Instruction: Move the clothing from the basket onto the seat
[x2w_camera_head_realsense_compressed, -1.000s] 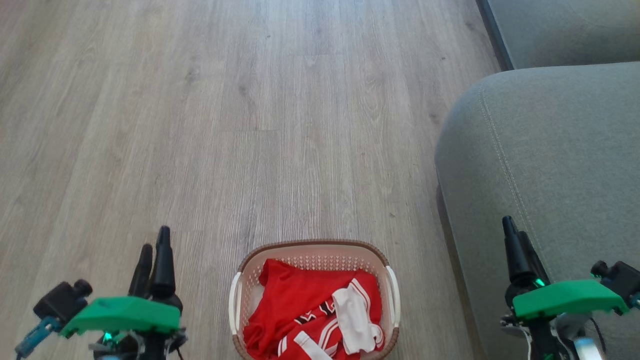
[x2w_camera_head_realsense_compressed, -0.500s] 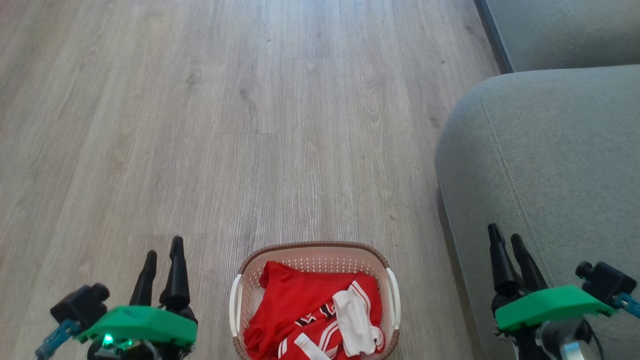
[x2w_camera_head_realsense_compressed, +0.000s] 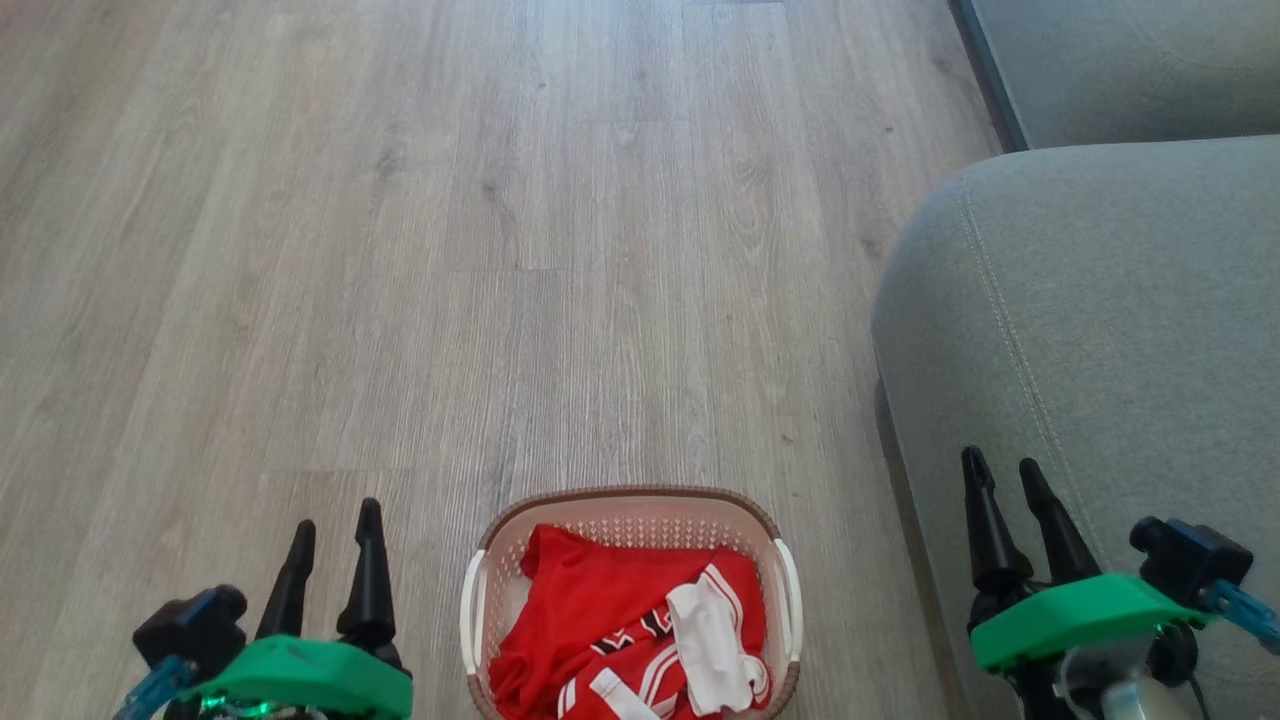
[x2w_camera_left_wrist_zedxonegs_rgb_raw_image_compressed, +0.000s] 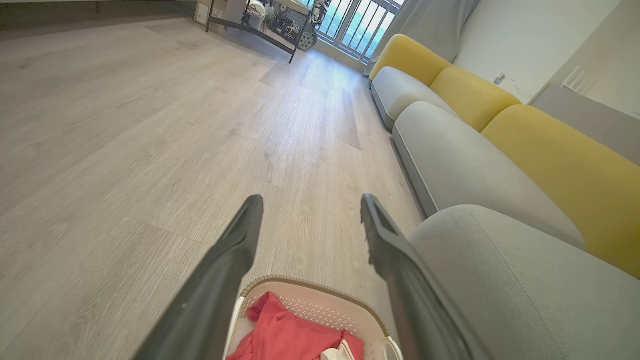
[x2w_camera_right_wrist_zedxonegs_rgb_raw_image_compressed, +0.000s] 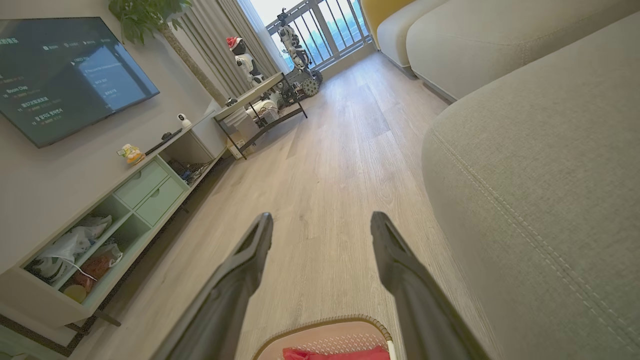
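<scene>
Two empty grippers, fingers spread wide: I see left gripper (x2w_camera_head_realsense_compressed: 337, 514) and right gripper (x2w_camera_head_realsense_compressed: 999, 457) flanking the basket (x2w_camera_head_realsense_compressed: 630, 492). Clothing (x2w_camera_head_realsense_compressed: 590, 600) lies inside, beside the seat (x2w_camera_head_realsense_compressed: 1100, 300).

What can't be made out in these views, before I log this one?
- Head view: the basket's near end and the red clothing's lower part are cut off by the bottom edge, so the number of garments is unclear.
- Head view: the black-white lettering is folded and unreadable.
- Left wrist view: the left tool's fingers cover the basket's sides.
- Right wrist view: the television text is too small to read.
</scene>
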